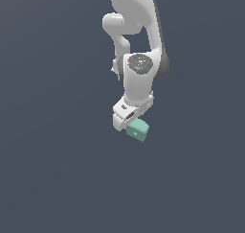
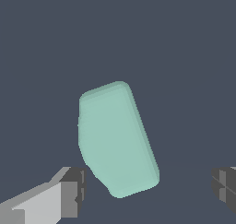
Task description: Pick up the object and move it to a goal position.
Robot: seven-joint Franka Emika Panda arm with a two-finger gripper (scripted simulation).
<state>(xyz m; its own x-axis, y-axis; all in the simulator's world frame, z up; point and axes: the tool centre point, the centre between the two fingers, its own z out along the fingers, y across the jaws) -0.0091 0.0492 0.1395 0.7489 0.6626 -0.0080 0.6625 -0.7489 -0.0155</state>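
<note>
1. I read the pincer as spread: in the wrist view its two fingers sit far apart, and neither one touches the object.
2. The mint-green object lies between the fingers but off centre, nearer one finger and skewed against the line joining them. I judge the wide gap is there to clear its sides before closing.
3. In the exterior view the object sits just below the pincer, on its exterior-view right side, partly covered by the white hand. I cannot tell the height gap between fingertips and block from either view.
4. The table is a flat dark grey field; I see nothing else resting on it near the block.
5. No goal marker shows in either picture, so I cannot place the target.
6. Nothing stands in the way. My concern is the skew: closing now could catch corners and twist the block.
</note>
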